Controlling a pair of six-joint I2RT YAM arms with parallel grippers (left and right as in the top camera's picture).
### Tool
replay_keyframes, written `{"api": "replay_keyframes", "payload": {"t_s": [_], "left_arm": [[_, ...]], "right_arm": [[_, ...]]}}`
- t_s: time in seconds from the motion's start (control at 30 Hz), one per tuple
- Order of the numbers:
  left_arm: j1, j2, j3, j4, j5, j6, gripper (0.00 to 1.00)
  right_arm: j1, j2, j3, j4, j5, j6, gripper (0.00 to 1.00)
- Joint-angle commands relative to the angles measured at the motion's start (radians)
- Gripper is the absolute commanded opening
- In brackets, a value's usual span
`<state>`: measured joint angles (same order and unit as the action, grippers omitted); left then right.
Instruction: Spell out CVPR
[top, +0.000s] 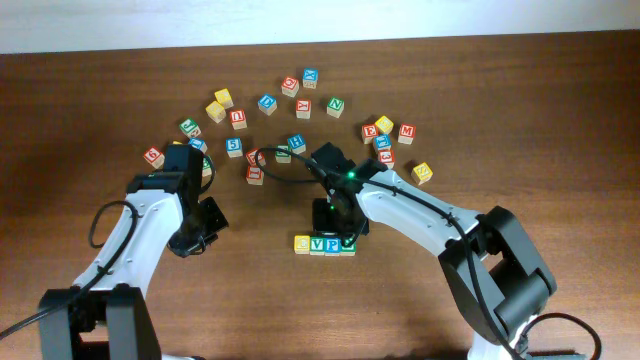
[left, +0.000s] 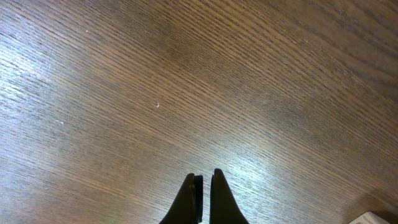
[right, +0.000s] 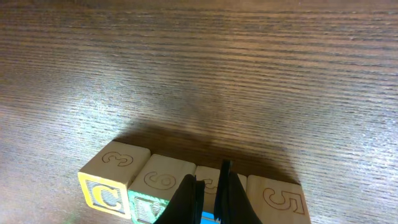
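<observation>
Four letter blocks stand in a row at the table's front middle: yellow C (top: 302, 243), green V (top: 318, 245), blue P (top: 333, 245) and a green-edged block (top: 348, 244) at the right end. In the right wrist view they show as C (right: 112, 180), V (right: 163, 186), a third block (right: 210, 177) partly hidden by the fingers, and a fourth with a 5 on its back side. My right gripper (top: 337, 222) (right: 209, 186) is shut, empty, just above the third block. My left gripper (top: 203, 228) (left: 205, 186) is shut and empty over bare wood, left of the row.
Several loose letter blocks lie in an arc across the back of the table, from a red one (top: 153, 156) at the left to a yellow one (top: 422, 172) at the right. A cable (top: 290, 180) loops near the right arm's wrist.
</observation>
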<state>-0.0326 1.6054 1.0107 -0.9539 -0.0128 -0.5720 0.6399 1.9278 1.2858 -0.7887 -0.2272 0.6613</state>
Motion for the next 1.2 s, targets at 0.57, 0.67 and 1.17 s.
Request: {"api": "replay_keyframes", "payload": {"t_s": [0.57, 0.67, 1.17], "left_arm": [[-0.369, 0.202, -0.002, 0.18, 0.208, 0.096, 0.0], [-0.388, 0.226, -0.002, 0.181, 0.209, 0.096, 0.0], [-0.406, 0.229, -0.002, 0.19, 0.264, 0.096, 0.0]], "right_arm": [[-0.18, 0.003, -0.081, -0.247, -0.011, -0.148, 0.04], [-0.18, 0.003, -0.086, -0.215, -0.057, -0.148, 0.04], [-0.097, 0.003, -0.087, -0.093, -0.106, -0.121, 0.04]]}}
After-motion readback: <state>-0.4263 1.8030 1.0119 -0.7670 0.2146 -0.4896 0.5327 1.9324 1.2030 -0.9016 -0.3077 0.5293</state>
